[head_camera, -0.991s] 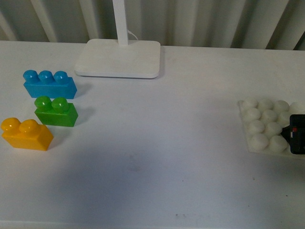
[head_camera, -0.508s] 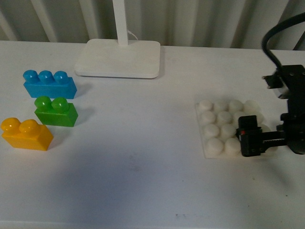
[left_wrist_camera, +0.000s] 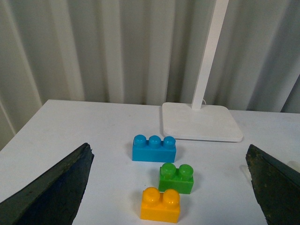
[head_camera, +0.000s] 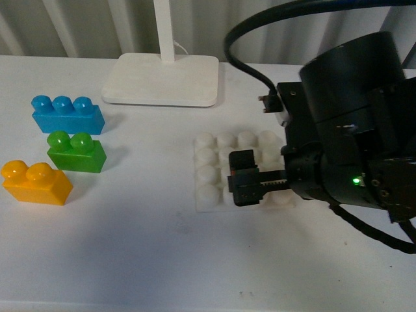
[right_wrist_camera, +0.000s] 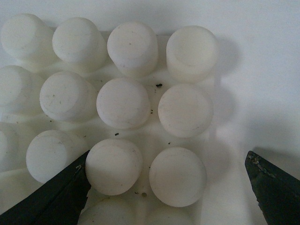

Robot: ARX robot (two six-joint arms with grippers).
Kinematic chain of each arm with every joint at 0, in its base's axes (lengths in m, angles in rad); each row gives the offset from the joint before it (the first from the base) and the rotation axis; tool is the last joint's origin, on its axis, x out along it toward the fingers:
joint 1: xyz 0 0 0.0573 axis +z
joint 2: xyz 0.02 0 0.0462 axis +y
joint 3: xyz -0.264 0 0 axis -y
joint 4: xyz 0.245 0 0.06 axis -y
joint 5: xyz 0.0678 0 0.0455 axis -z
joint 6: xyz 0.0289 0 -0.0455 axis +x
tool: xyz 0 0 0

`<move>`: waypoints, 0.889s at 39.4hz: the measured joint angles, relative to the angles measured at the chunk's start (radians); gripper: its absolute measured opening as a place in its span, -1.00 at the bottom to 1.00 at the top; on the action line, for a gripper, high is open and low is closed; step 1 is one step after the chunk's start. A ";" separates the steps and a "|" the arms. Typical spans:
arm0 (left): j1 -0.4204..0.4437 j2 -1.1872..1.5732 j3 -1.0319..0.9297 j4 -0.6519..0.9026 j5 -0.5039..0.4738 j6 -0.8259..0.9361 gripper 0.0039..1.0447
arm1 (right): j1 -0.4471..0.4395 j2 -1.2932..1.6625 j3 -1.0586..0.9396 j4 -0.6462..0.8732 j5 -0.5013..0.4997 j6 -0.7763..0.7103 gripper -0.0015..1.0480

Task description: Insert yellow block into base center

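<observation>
Right gripper [right_wrist_camera: 166, 190] over base [head_camera: 208, 195], jaws wide apart, nothing clamped. Left gripper [left_wrist_camera: 164, 187] likewise apart, empty, well back from yellow block [head_camera: 36, 183]; block just beside green brick [head_camera: 76, 153].

Block [head_camera: 36, 183] front-left; two-stud brick [head_camera: 77, 152] behind, three-stud brick [head_camera: 67, 116] behind that; base [head_camera: 205, 170] to right; lamp foot [head_camera: 161, 79] rearmost.

I can see no words, numbers or signs to read. The bricks, the white studded plate, the lamp foot and the desk are all plain.
</observation>
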 joint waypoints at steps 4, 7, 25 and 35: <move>0.000 0.000 0.000 0.000 0.000 0.000 0.88 | 0.033 0.015 0.030 -0.017 0.011 0.035 0.82; 0.000 0.000 0.000 0.000 0.000 0.000 0.88 | 0.054 0.026 0.051 -0.027 0.021 0.054 0.82; 0.000 0.000 0.000 0.000 0.000 0.000 0.88 | 0.138 0.090 0.172 -0.075 0.066 0.163 0.82; 0.000 0.000 0.000 0.000 0.000 0.000 0.88 | 0.159 0.117 0.218 -0.077 0.070 0.191 0.82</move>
